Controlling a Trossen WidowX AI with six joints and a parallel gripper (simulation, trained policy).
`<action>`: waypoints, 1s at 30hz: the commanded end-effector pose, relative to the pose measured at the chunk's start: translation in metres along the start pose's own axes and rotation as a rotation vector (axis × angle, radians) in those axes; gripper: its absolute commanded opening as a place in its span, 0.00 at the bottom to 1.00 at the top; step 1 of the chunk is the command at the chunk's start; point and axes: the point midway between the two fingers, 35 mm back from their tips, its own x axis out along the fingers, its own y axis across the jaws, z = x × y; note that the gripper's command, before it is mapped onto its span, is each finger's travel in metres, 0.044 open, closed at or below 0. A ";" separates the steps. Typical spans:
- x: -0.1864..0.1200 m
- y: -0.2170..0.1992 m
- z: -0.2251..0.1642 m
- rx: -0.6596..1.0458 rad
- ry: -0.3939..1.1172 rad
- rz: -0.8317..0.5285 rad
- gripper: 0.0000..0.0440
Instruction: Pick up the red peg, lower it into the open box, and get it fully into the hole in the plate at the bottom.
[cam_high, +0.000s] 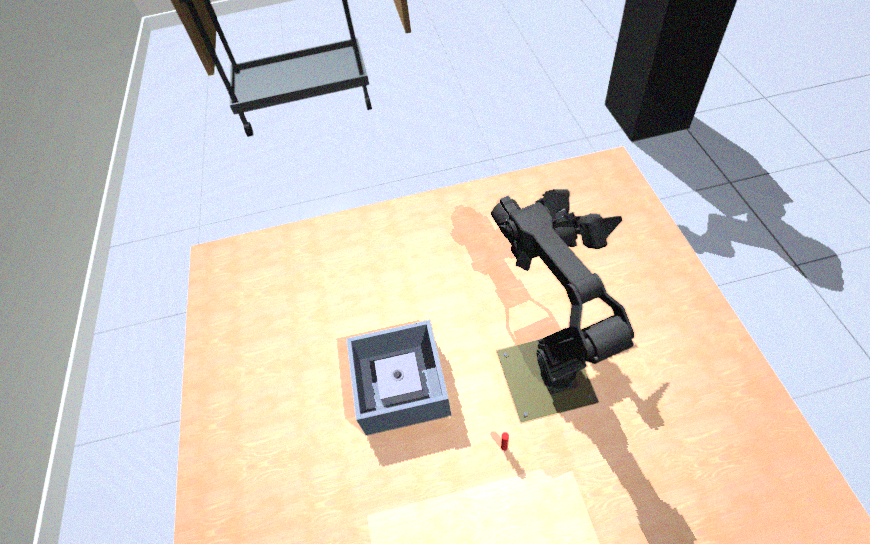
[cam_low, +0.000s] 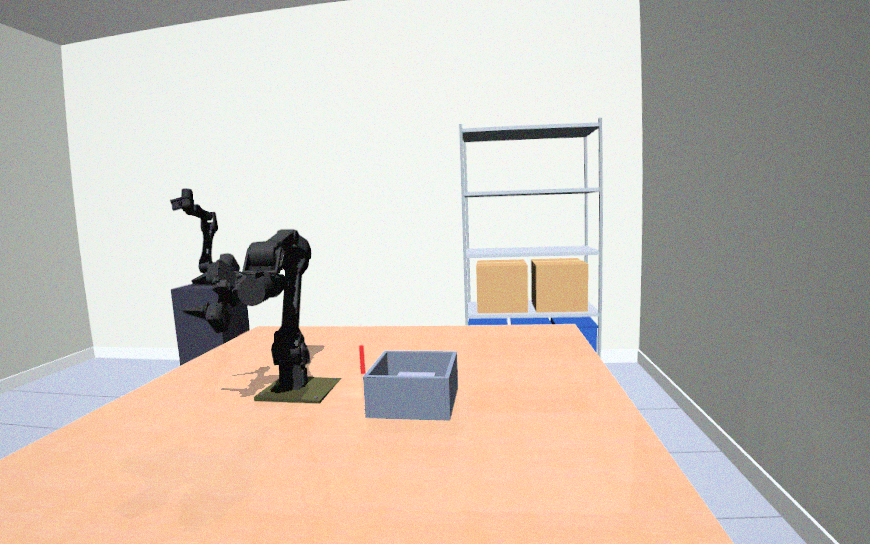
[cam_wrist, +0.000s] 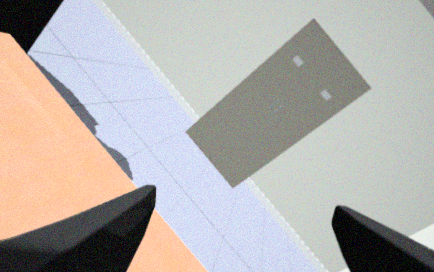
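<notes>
Red peg (cam_high: 504, 441) (cam_low: 361, 359) upright, box (cam_high: 402, 421) (cam_low: 408, 397) near, claw (cam_wrist: 244, 204) open, well apart

- Top: looks steeply down from high above my worktop (cam_high: 275, 384) (cam_low: 410, 468) (cam_wrist: 55, 165), taking in my whole arm (cam_high: 564, 263) (cam_low: 291, 288) from well back.
- Exterior: faces across the worktop from beyond one edge, slightly raised, well apart from me; it shares my arm and the box (cam_high: 407, 420) (cam_low: 408, 397) with the top view.
- Wrist: rides close behind my gripper's fingertips, facing past the worktop's edge; all three share part of the worktop.

red peg (cam_high: 504, 442) (cam_low: 361, 359) | blue-grey box (cam_high: 405, 420) (cam_low: 408, 397) | orange, wood-grained table (cam_high: 269, 449) (cam_low: 384, 474) (cam_wrist: 50, 160) | black arm (cam_high: 564, 256) (cam_low: 291, 301)
</notes>
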 end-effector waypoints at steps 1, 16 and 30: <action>-0.002 0.002 0.000 -0.003 0.000 0.017 0.96; -0.097 0.068 0.000 -0.034 -0.097 0.496 1.00; -0.214 0.086 -0.034 -0.133 -0.145 0.965 1.00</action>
